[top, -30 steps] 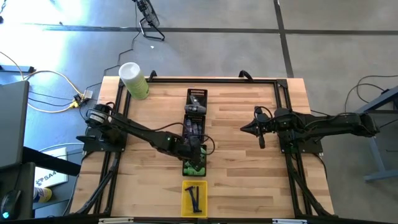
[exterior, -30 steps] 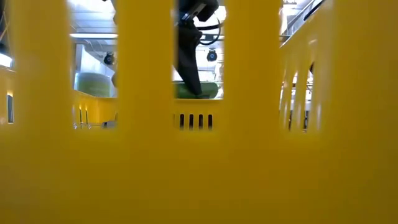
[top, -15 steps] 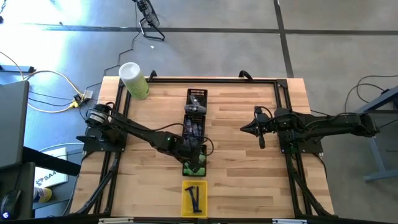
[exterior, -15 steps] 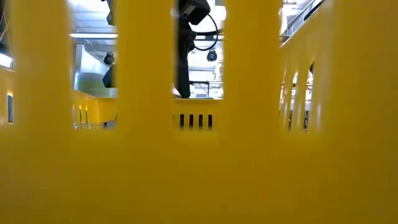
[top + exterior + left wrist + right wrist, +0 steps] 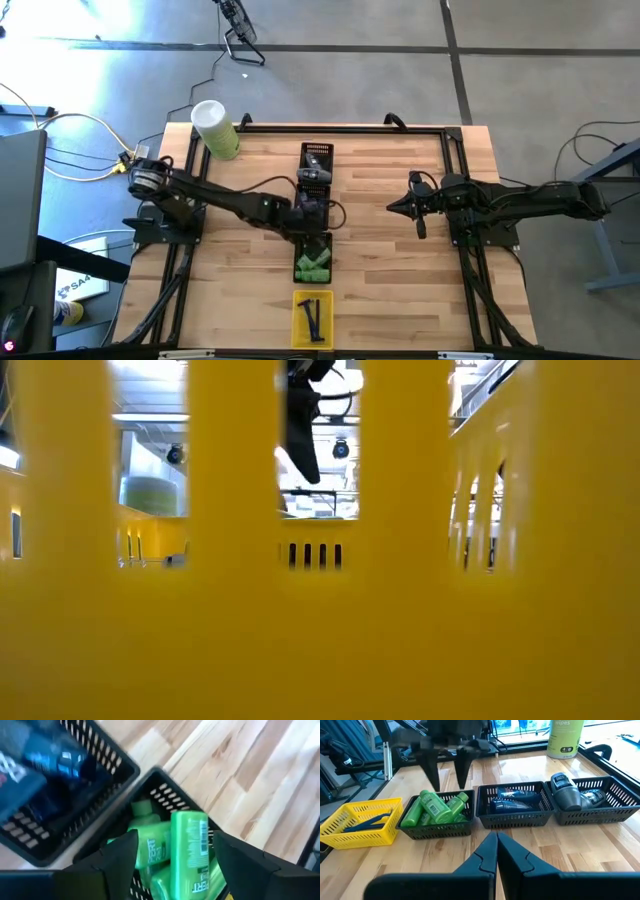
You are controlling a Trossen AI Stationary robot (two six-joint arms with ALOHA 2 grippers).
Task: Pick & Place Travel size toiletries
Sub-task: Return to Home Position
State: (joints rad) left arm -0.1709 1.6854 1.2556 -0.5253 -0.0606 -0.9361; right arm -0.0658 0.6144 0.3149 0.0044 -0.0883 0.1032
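Several bright green little bottles (image 5: 314,264) (image 5: 436,807) lie piled in a black tray (image 5: 435,828) near the table's middle. My left gripper (image 5: 316,228) (image 5: 447,782) hangs open above that tray. In the left wrist view its fingers (image 5: 125,857) stand apart over the bottles (image 5: 189,845) with nothing between them. Dark blue tubes (image 5: 512,800) fill the middle black tray and grey pieces (image 5: 567,792) the far one. Thin dark sticks (image 5: 367,820) lie in the yellow tray (image 5: 297,318). My right gripper (image 5: 392,207) (image 5: 496,840) waits shut at the right, above the table.
The trays stand in one row from the near edge to the far edge along the table's middle. A big pale-green cylinder with a white top (image 5: 215,128) stands at the far left corner. Bare wood lies to either side of the row. The low view looks through the yellow tray's slots (image 5: 320,610).
My left gripper has risen out of the green-bottle tray and moved toward the table's far edge. In the low view its finger has lifted, and the green shape at its tip a second ago no longer shows there.
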